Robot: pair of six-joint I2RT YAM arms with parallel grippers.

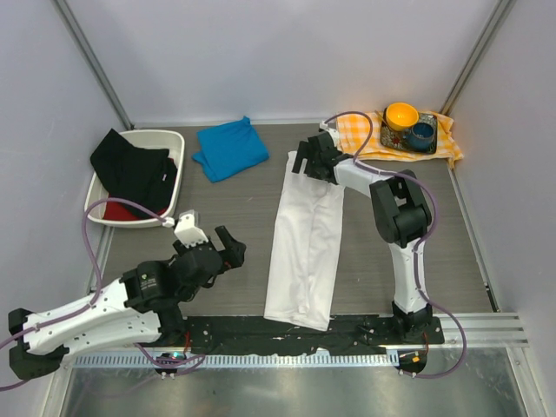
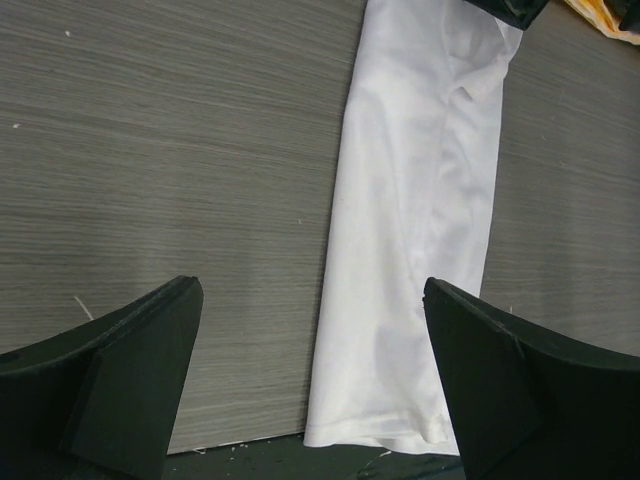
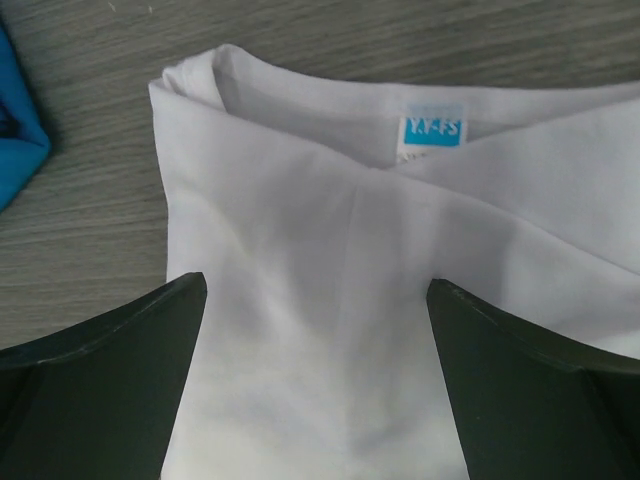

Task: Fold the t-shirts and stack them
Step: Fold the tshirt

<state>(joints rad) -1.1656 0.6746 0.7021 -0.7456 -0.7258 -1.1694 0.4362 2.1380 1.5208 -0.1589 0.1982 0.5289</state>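
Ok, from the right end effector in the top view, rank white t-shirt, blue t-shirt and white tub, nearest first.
1. white t-shirt, directly under the right end effector.
2. blue t-shirt, to its left.
3. white tub, far left.

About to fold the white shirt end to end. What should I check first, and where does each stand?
1. Long white cotton t-shirt strip flat, sides folded in: ok.
2. Right end effector open over the collar end: ok.
3. Left end effector open: ok.
4. Left end effector over the hem end: not ok, it sits beside the shirt.
5. Small folded bright blue t-shirt clear of the white one: ok.
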